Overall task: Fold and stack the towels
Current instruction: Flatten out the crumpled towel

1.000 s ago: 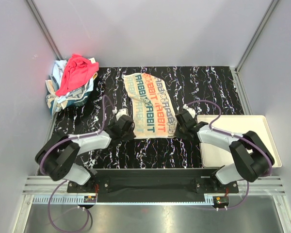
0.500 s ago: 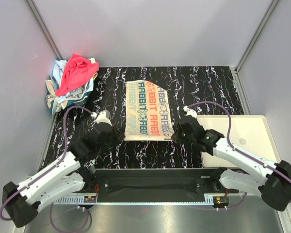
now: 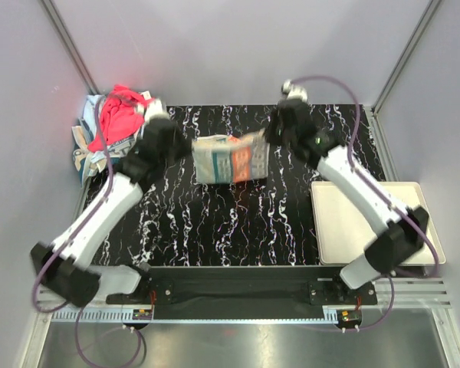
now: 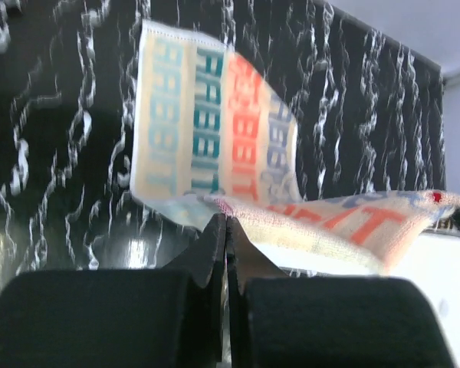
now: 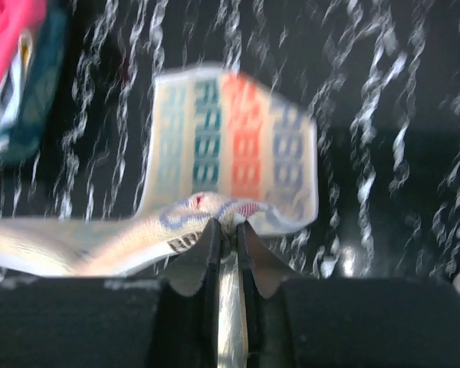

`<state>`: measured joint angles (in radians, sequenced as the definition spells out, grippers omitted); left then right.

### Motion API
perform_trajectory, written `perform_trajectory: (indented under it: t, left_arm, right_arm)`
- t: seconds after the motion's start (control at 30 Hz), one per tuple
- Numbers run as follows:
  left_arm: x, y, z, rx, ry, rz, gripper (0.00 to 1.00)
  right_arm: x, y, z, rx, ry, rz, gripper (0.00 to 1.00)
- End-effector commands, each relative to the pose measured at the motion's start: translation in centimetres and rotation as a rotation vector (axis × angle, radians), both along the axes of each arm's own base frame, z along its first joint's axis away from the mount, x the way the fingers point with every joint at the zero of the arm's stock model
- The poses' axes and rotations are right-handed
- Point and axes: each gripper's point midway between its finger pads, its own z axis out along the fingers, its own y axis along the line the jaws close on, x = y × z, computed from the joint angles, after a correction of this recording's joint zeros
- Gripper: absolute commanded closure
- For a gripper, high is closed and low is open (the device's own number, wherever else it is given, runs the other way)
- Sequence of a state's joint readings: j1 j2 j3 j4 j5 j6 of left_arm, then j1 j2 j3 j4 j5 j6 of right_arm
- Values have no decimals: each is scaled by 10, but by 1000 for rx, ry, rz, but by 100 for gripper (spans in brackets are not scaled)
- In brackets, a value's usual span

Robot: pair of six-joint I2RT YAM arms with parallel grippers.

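The lettered towel (image 3: 230, 159) sits toward the far middle of the black marbled table (image 3: 215, 230). Its far half lies flat and its near half is lifted, hanging from the grippers. The left gripper (image 3: 188, 147) has its jaws pressed together on one corner of the raised edge, and the right gripper (image 3: 268, 139) is pinched narrowly on the other. The cream tray (image 3: 345, 222) lies at the right near edge with only the right arm's elbow above it. A second ago this towel lay spread out flat nearer the bases, a gripper at each near corner. Both arms have since reached far out and carried that edge back over the cloth. Only the wrist views show the cloth nipped between the fingertips. Only the top view shows the whole heap of other towels (image 3: 92, 149) in the far left corner, with the pink-red towel (image 3: 116, 119) on top.
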<state>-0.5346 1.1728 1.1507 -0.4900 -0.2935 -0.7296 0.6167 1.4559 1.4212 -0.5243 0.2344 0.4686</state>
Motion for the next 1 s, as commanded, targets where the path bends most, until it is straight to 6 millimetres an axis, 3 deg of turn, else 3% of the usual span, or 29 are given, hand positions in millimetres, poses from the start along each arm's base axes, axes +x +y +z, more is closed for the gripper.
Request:
perform_trajectory:
  t: [0.0, 0.03, 0.07, 0.1, 0.13, 0.17, 0.2, 0.23, 0.3, 0.33, 0.37, 0.4, 0.43, 0.47, 0.57, 0.6, 0.63, 0.67, 0.7, 0.73, 0.77, 0.8, 0.83, 0.87, 0.9, 0.93, 0.97]
  left_arm:
    - [94, 9, 104, -36, -261, 38, 100]
    - [107, 6, 128, -44, -307, 2, 100]
    - [120, 13, 176, -65, -397, 12, 100]
    - [129, 13, 197, -67, -436, 7, 100]
    - [151, 7, 187, -38, -413, -16, 100]
    - [156, 11, 197, -29, -427, -19, 100]
    - [152, 12, 239, -47, -510, -28, 100]
    - [163, 10, 232, -26, -495, -36, 100]
    - [161, 15, 245, -26, -520, -41, 100]
    - [163, 15, 237, -17, -507, -45, 100]
    - [156, 18, 244, -20, -529, -42, 100]
    - [154, 18, 241, -24, -530, -41, 100]
    - [159, 17, 202, -8, -459, -43, 100]
    - [147, 22, 216, -26, -508, -34, 100]
    - [140, 24, 167, -38, -430, -23, 100]
    - [126, 26, 172, -64, -445, -20, 100]
    - [122, 27, 165, -73, -440, -16, 100]
    - [118, 28, 137, -73, -390, -13, 100]
    - [105, 29, 142, -106, -397, -10, 100]
    - [99, 29, 129, -115, -368, -10, 100]
    - [91, 27, 101, -112, -313, -17, 100]
    - [76, 28, 99, -129, -313, -16, 100]
    - [65, 23, 88, -131, -293, -29, 100]
    - [54, 21, 52, -119, -223, -29, 100]
    - [38, 22, 51, -126, -228, -35, 100]
    - [24, 10, 41, -128, -210, -71, 100]
    - [10, 9, 4, -102, -140, -78, 100]
  right_arm:
    - [81, -16, 75, -18, -191, -12, 100]
    - [110, -16, 61, -47, -164, -18, 100]
    - [122, -15, 115, -20, -260, -12, 100]
    - [131, -12, 130, -12, -288, -3, 100]
    - [154, -6, 115, -30, -265, 1, 100]
    - [152, -9, 170, -5, -375, 7, 100]
    - [156, -11, 184, -5, -412, -2, 100]
    - [159, -9, 210, 17, -488, -2, 100]
    - [159, -13, 221, 14, -526, -8, 100]
    - [157, -16, 215, 1, -505, -8, 100]
    - [159, -14, 222, 20, -538, -9, 100]
    - [157, -14, 219, 23, -538, -4, 100]
    - [154, -13, 214, 30, -536, 4, 100]
    - [148, -14, 202, 40, -527, 5, 100]
    - [136, -15, 166, 36, -456, 21, 100]
    - [132, -15, 156, 39, -432, 27, 100]
    - [121, -17, 133, 36, -384, 36, 100]
    - [116, -14, 126, 67, -369, 46, 100]
    - [109, -14, 117, 78, -348, 48, 100]
    - [95, -16, 94, 86, -295, 48, 100]
    - [87, -17, 83, 91, -267, 47, 100]
    - [70, -21, 58, 87, -216, 47, 100]
    - [61, -20, 46, 107, -185, 42, 100]
    - [50, -19, 33, 110, -155, 51, 100]
    - [29, -19, 8, 95, -104, 61, 100]
    - [17, -17, -3, 96, -75, 62, 100]
    - [8, -19, -13, 88, -55, 49, 100]
